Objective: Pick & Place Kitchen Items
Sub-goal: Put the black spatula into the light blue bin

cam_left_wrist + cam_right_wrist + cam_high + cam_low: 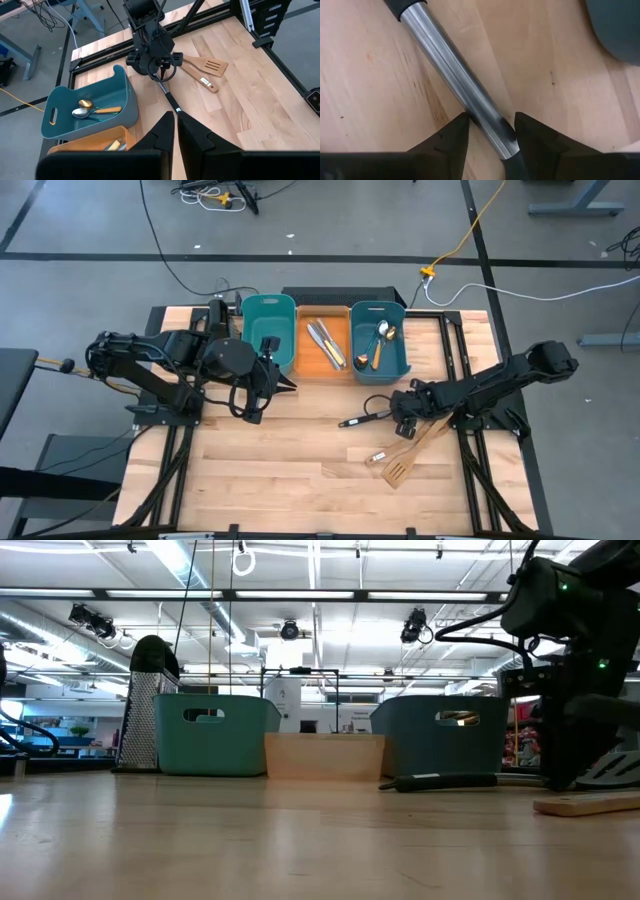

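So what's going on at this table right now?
A two-armed robot is sorting utensils into bins. The right gripper is down at the table, its open fingers straddling the steel shaft of a black-handled utensil that still lies on the wood. Two wooden spatulas lie nearby. The left gripper hangs shut in front of the left teal bin. Spoons already sit in the right teal bin, more cutlery in the orange bin.

I count two teal bins [269,330] [379,340], one orange bin [322,352], two wooden spatulas [412,461] [412,442], one black-handled utensil [362,419] and three spoons [84,104] [82,113].
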Available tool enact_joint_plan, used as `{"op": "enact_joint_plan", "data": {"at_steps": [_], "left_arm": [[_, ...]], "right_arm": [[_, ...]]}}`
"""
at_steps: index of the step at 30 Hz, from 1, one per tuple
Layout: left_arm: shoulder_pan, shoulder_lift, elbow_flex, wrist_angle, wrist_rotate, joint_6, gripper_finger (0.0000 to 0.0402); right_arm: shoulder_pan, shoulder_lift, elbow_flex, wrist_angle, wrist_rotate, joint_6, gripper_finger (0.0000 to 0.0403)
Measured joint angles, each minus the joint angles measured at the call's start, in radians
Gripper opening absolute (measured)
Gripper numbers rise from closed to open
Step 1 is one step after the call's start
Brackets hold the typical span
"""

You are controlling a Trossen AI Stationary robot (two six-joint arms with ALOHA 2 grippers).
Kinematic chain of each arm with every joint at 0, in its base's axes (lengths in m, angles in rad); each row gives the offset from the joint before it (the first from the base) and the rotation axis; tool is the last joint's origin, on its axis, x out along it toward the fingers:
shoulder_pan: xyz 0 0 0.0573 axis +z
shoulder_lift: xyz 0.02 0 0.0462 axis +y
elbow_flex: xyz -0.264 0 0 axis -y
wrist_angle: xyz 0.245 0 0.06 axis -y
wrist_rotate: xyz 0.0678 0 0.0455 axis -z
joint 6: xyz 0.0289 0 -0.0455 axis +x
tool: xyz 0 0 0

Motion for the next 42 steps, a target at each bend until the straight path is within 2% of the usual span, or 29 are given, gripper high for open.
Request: {"op": "enact_joint_plan", "data": {"at_steps": [5, 16, 23, 29, 31, 34, 37, 42], "left_arm": [[0.000, 0.000, 0.000, 0.000, 0.000, 0.000, 0.0030], [0.000, 0.000, 0.000, 0.000, 0.000, 0.000, 0.0030], [0.000, 0.000, 0.000, 0.000, 0.000, 0.000, 0.0030], [0.000, 0.000, 0.000, -0.001, 0.000, 0.000, 0.0030], [0.000, 0.000, 0.000, -0.002, 0.000, 0.000, 0.0030], [0.000, 0.000, 0.000, -0.003, 0.000, 0.000, 0.0030], [0.000, 0.000, 0.000, -0.005, 0.000, 0.000, 0.0030], [-0.001, 0.000, 0.000, -0.019, 0.001, -0.005, 0.0030]], "right_arm": [[0.000, 0.000, -0.012, 0.001, 0.000, 0.008, 0.0157], [-0.001, 0.003, -0.015, -0.001, 0.019, -0.006, 0.0094], [-0.002, 0.003, -0.005, 0.010, 0.002, 0.001, 0.0088], [0.005, 0.009, 0.120, -0.074, -0.100, -0.014, 0.0070], [0.004, 0.007, 0.165, -0.098, -0.084, -0.038, 0.0059], [0.008, 0.006, 0.226, -0.147, -0.059, -0.064, 0.0007], [0.018, 0.007, 0.296, -0.226, -0.052, -0.068, 0.0002], [0.032, 0.005, 0.356, -0.254, -0.029, -0.066, 0.0002]]}}
